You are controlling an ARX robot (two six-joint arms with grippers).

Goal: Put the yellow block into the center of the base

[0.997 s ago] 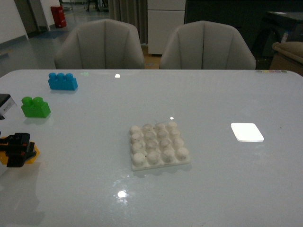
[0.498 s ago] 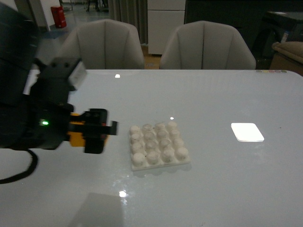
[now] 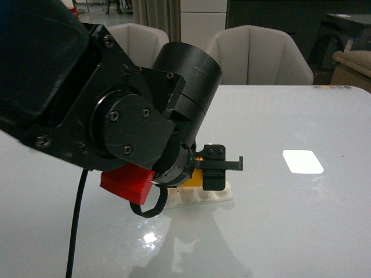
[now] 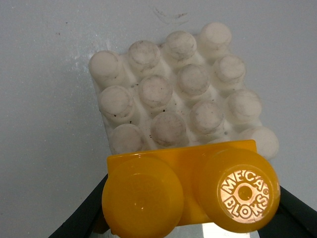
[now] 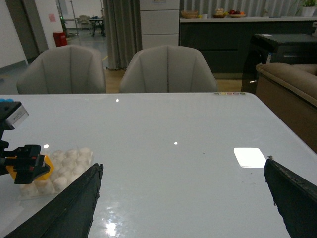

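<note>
Glossy white table [image 5: 198, 124] w/ small light glints [image 5: 176, 143]. Beige padded chair [image 5: 62, 69] + 2nd chair [image 5: 166, 67] at far edge. Behind: grey curtain [image 5: 121, 29], white cabinet [image 5: 158, 22], dark counter [image 5: 223, 44]. Brown sofa [image 3: 352, 61] to the rt. Dim room overall.

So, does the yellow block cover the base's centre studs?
No, the yellow block is over the base edge; the centre studs are bare.

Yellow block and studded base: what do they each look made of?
The yellow block looks like moulded plastic, smooth and slightly glossy: soft highlights on its round studs and an embossed MEGA BLOKS logo. The base looks like off-white plastic too, duller and scuffed, with dark specks on its studs.
</note>
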